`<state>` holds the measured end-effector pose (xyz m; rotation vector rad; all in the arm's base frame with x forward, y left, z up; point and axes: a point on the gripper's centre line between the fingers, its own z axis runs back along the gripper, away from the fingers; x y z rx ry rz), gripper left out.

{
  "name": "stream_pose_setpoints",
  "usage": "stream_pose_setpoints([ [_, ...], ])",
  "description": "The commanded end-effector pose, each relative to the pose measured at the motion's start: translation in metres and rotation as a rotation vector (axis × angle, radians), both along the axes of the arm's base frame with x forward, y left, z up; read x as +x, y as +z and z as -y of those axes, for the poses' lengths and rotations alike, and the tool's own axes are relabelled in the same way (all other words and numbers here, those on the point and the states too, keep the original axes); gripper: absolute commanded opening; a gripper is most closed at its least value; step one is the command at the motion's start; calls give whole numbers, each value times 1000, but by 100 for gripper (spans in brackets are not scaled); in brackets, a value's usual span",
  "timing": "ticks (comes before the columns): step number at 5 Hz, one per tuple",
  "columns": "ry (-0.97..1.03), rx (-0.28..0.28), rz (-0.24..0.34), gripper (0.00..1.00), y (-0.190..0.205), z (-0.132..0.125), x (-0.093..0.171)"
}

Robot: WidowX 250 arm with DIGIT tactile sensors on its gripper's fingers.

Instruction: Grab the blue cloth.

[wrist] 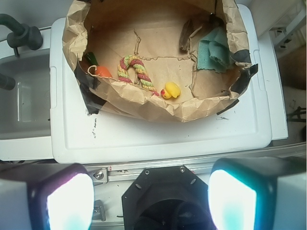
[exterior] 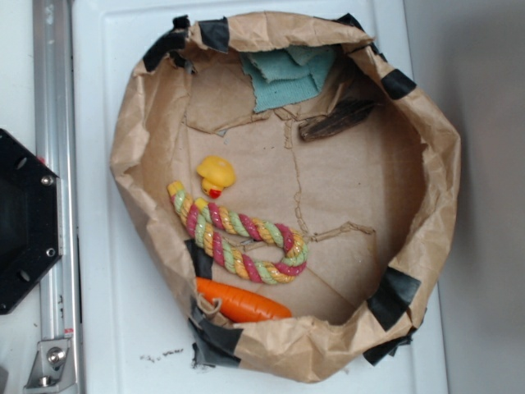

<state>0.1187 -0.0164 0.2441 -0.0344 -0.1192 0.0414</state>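
Lying unlabelled in paper bin: blue cloth.

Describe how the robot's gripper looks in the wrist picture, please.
Only the two fingers show, blurred at the bottom edge: blocky shapes with grey-white outer sides and glowing teal-white inner pads. Between them sits a black, roughly hexagonal base with small screws. No cables or markings are visible.

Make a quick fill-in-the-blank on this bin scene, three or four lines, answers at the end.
1. The teal-blue fuzzy cloth lies beside the dark ____ bark-like piece.
2. The yellow rubber duck sits next to the multicoloured braided ____.
3. The orange plastic carrot rests against the brown ____ wall.
4. The end effector holds ____.

Answers: brown; rope; paper; nothing
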Motion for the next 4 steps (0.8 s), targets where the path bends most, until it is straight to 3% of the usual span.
stream_pose_setpoints([
  [1,0,0,0,100,0,0,0],
  [2,179,102,-73,100,-50,-21,50],
  [3,328,156,-75,100,-99,-34,96],
  [4,457,151,-29,100,-127,-35,146],
])
